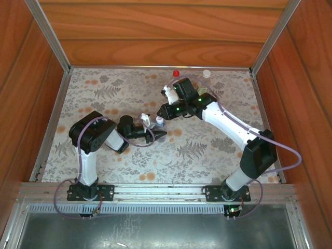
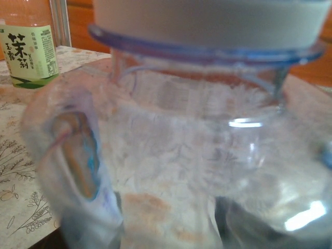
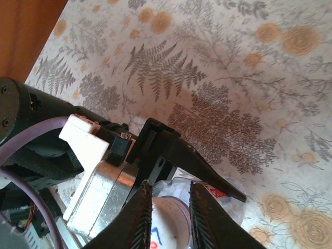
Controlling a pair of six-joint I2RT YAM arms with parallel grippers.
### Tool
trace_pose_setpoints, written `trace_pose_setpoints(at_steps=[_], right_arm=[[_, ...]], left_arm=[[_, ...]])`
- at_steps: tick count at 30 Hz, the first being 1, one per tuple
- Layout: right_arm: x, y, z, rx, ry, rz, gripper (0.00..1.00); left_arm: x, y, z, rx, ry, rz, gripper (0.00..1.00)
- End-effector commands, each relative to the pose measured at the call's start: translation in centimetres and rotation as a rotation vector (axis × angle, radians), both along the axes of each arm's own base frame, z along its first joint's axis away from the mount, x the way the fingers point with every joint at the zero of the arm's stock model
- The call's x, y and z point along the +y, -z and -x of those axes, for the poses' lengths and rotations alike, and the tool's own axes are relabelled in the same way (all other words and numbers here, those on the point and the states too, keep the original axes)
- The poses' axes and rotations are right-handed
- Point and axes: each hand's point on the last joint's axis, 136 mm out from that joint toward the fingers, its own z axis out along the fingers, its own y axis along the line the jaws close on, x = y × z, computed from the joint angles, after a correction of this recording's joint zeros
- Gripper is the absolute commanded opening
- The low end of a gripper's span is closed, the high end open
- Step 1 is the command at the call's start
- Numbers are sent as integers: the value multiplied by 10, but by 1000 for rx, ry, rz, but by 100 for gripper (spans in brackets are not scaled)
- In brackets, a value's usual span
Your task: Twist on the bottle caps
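One bluish bottle (image 2: 197, 155), clear and unlabelled, stands upright near the middle of the fern-patterned cloth (image 1: 104, 88). It is flanked at the body from the side by the left gripper (image 1: 155, 128), whose jaws I read as still part open. One pale cap (image 3: 167, 220) is seated on that bottle's neck above a blue collar ring (image 2: 207, 49); how far it is threaded I cannot tell. Over it hangs the right gripper (image 3: 170, 184), its fingers (image 3: 142, 218) tilted well off the bottle's long axis, one on either side of the cap and close to it. Whether they pinch it or stand just off it I cannot tell. Governing relation, as I judge it: the cap lies directly under and between the right fingers, and the twist axis is vertical. That makes the right arm the one to turn and the left the one to hold against it. Two further items sit near the far edge, a red cap (image 1: 176, 73) and a white cap (image 1: 207, 73), each apparently atop a bottle. One green-labelled bottle (image 2: 28, 54) stands well apart from the clear one. Surface: flat, and bare around the grippers. Room: the wooden walls (image 1: 155, 31) are well clear of both arms, and the tight spot is where the two grippers crowd together at the bottle's shoulder.
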Motion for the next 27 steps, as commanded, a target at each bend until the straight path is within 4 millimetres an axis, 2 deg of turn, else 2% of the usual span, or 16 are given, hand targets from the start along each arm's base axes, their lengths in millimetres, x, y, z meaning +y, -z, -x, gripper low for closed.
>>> trace_pose_setpoints(at_steps=[1,6,15,20,22,24,27], right_arm=[[4,2,10,49,-58,-23,22],[-4,7,25,96,-50,-25,17],[-20,7,52,147,-27,-56,14],[-21,-1,54,129,-31,-78,14],[-22,-5,48,83,-16,-73,21],[-25,-7,39,2,-21,-55,38],[-24,-12,35,-150,-133,-35,53]], left_arm=[[2,5,2,23,11,-1,50],[3,7,-2,36,-4,-2,50],[2,6,-5,37,-7,1,50],[2,8,-5,42,-5,-1,50],[2,8,-4,40,3,1,50],[1,6,1,40,26,3,50],[1,5,9,38,67,7,49]])
